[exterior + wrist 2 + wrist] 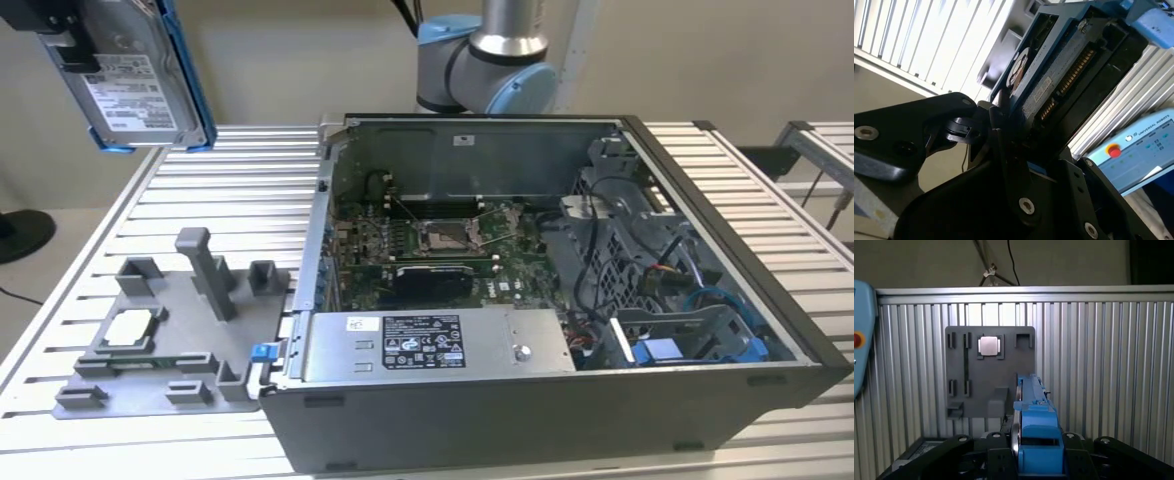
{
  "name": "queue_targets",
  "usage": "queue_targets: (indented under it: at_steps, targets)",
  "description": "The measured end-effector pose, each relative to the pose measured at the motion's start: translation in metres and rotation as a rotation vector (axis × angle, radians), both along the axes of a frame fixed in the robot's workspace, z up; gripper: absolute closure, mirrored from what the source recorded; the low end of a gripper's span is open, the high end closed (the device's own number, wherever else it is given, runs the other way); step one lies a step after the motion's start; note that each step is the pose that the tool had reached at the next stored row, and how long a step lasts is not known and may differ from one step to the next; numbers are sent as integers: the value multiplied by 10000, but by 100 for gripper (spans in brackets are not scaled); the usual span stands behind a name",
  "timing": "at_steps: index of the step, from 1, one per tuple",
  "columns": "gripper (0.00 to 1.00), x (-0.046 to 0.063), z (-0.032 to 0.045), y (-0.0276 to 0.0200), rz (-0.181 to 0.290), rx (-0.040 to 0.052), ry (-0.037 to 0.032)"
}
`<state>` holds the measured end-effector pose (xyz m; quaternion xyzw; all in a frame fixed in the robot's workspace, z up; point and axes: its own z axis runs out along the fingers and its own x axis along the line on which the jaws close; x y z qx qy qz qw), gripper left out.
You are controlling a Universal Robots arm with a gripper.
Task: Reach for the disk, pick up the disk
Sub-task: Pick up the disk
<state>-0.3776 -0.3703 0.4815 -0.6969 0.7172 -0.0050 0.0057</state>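
Hand (pixel 1038 460) held high, clamped around the disk (pixel 131 75)

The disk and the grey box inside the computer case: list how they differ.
The disk is held aloft by the gripper, nearly upright; the grey box lies flat in the case. The disk has a blue frame; the grey box has none. Both are grey metal with labels.

I see a slatted aluminium table (pixel 227 200): open computer case (pixel 561 410) at 4 o'clock, grey fixture plate (pixel 134 406) at 8 o'clock.
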Motion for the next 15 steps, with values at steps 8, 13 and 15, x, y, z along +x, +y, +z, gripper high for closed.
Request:
queue_targets:
  at_steps: [8, 13, 15]
  targets:
    - [100, 107, 0, 0, 0, 0, 2]
    - [100, 175, 0, 0, 0, 0, 2]
    - [100, 201, 1, 0, 0, -1, 3]
